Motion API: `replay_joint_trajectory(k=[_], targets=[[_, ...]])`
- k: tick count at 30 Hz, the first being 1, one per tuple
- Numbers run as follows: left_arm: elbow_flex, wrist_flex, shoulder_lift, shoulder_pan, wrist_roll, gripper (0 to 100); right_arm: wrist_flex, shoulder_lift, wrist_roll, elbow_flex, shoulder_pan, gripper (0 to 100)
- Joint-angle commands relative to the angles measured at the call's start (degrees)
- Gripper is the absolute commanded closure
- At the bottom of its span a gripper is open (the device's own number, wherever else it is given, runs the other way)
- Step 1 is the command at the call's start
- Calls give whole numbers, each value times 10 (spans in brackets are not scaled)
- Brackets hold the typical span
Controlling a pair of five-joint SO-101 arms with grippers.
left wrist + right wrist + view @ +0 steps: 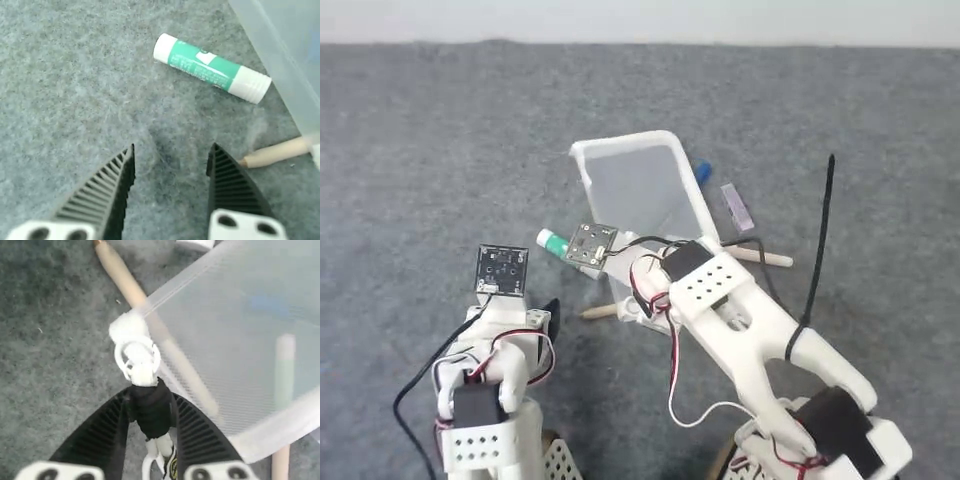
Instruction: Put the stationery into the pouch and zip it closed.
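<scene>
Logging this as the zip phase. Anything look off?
Yes. The right gripper is shut on the zipper pull, yet the glue stick lies on the carpet outside the pouch, and a pencil sticks out past the pouch's edge.

You get soft, even light from above on the grey felt table cover (440, 130), with no dim corners. In the high view the arms cast only faint, soft-edged shadows close beneath them. The translucent white mesh pouch (640, 185) is the brightest thing, its rim near glare. A darker patch of shadow lies on the felt between the fingers of the left gripper (173, 147). In the right wrist view the felt looks darker, the pouch glows as a pale haze, and the black zip tab (150, 412) pinched in the right gripper (150, 397) shows as a flat dark patch.
</scene>
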Motion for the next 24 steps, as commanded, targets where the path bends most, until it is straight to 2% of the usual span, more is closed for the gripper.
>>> replay_joint_trajectory(k=[1,6,9,13,24], targets=[[-30,-11,-11,-3,-4,780,27,-70,7,-26,3,991],[-35,-11,-11,-18,-1,773,41,-152,-7,-25,5,991],[-47,-6,-11,-46,7,704,39,-196,-28,-25,5,991],[-58,0,-11,-52,56,629,36,-247,-46,-25,5,991],[-167,-1,-11,-30,100,619,-5,-338,-49,-25,5,991]])
